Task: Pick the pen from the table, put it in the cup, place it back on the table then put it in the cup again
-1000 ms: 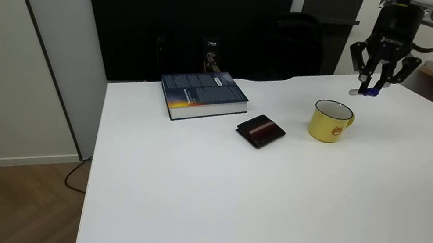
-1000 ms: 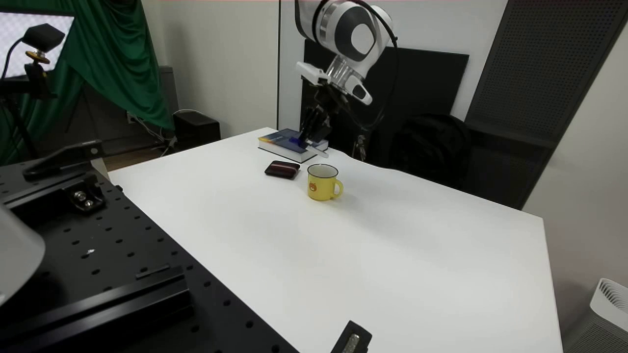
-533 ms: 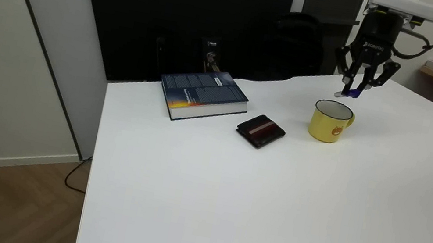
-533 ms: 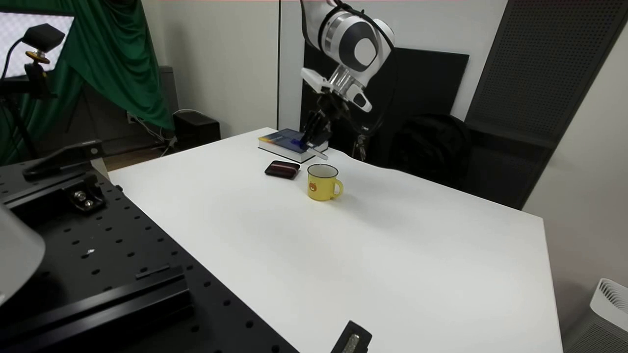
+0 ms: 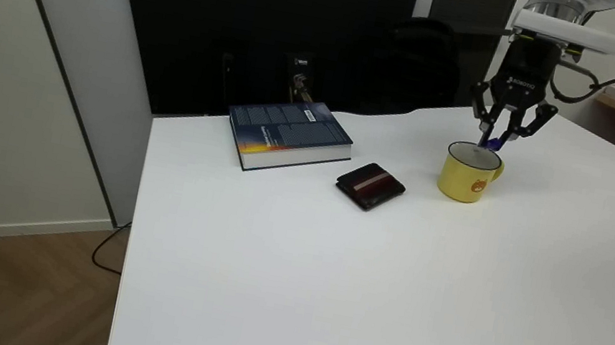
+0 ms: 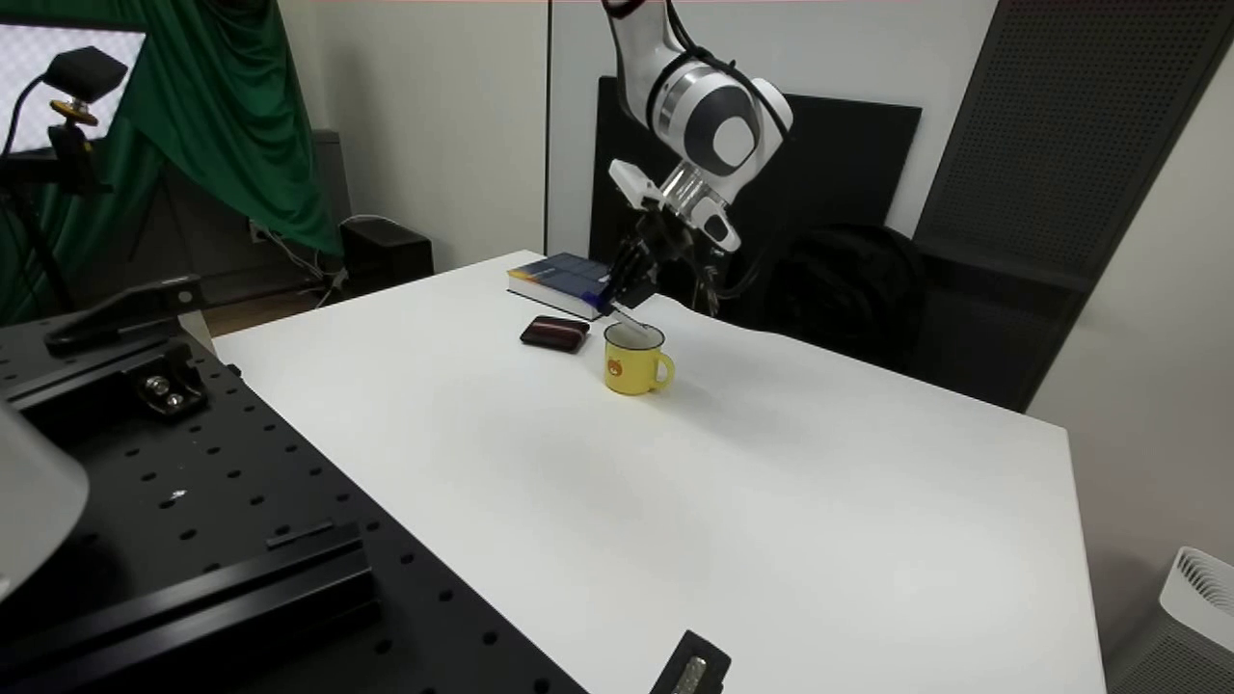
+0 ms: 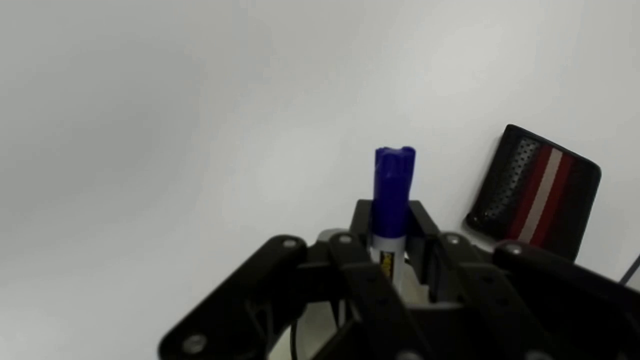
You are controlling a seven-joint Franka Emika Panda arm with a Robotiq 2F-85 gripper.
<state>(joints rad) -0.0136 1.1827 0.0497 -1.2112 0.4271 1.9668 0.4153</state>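
The arm [image 6: 721, 130] slants down at the cup [image 5: 462, 179], fingers [image 7: 423, 222] pinching the tilted pen [image 7: 392, 195]

Hangs by pale arm [image 6: 718, 87] from the top edge in both exterior views | bends at round joint [image 6: 733, 141] above silver wrist [image 6: 686, 190] | points black hand [image 5: 491, 144] downward at a slant | clamps with both fingers [image 7: 361, 220] close together | splays outer linkages [image 5: 546, 112] to either side | bears ROBOTIQ lettering [image 5: 521, 83] above them in an exterior view
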